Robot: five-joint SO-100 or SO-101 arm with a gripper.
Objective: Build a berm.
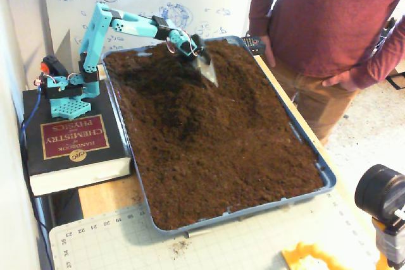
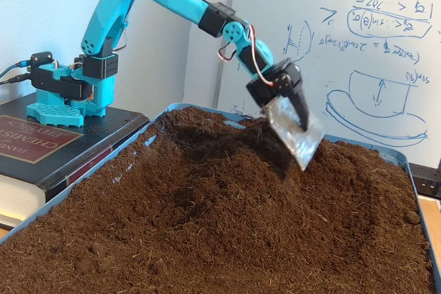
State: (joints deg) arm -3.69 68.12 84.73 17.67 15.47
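The berm (image 2: 262, 197) is a rounded ridge of crumbly dark brown soil running through the middle of the blue tray (image 2: 386, 148); from above, the berm (image 1: 202, 118) runs away from the arm's end of the tray. My turquoise arm reaches over the far end. The black gripper (image 2: 300, 125) holds a shiny metal scoop (image 2: 298, 137) just above the ridge's top, tilted downward and clear of the soil. In the higher fixed view the gripper (image 1: 205, 67) and scoop (image 1: 209, 74) hang near the tray's far middle. The jaws look closed against the scoop.
The arm's base stands on a thick black book (image 1: 73, 137) left of the tray (image 1: 329, 175). A person in a maroon shirt (image 1: 329, 17) stands at the right edge. A whiteboard (image 2: 358, 53) is behind. A camera (image 1: 383, 197) and cutting mat (image 1: 126, 245) lie in front.
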